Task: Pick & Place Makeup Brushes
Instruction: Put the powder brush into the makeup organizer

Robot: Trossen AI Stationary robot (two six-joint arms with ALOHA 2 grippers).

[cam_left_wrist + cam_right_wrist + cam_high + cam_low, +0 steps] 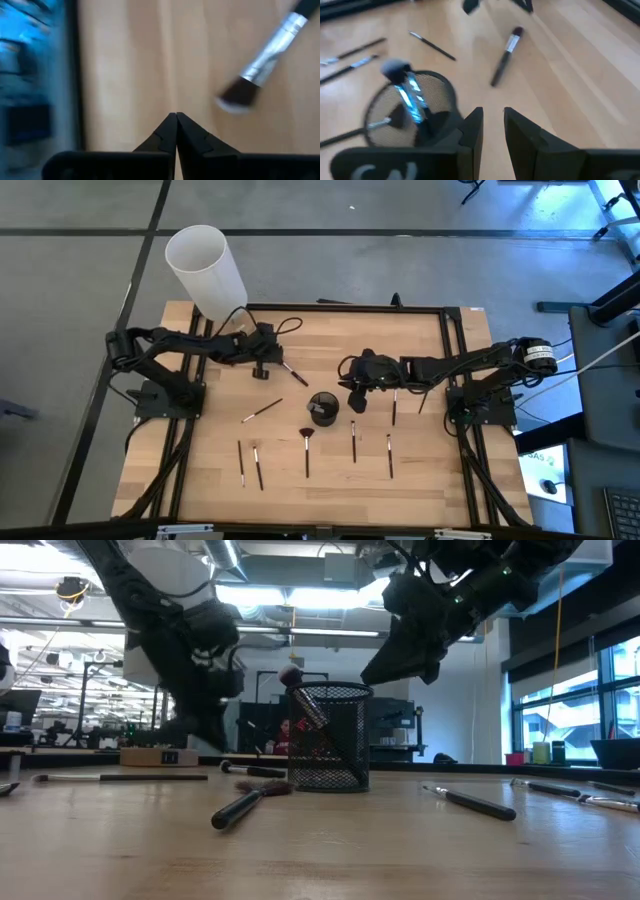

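Observation:
A black mesh cup (323, 408) stands at the table's middle. One brush (409, 97) leans inside it, tuft up, also seen in the low view (306, 706). My right gripper (493, 119) hovers just right of the cup (437, 87), open and holding nothing. My left gripper (176, 120) is shut and empty over the far left of the table (262, 366). A silver-ferruled brush (267, 57) lies on the wood beside it, apart from the fingers. Several more brushes lie flat along the near half, among them a fan brush (306, 448).
A tall white cylinder (205, 268) stands at the table's far left corner. Loose brushes lie left of the cup (262, 410), near the front left (241, 462), and right of the cup (394, 406). A black frame (448, 340) rims the table.

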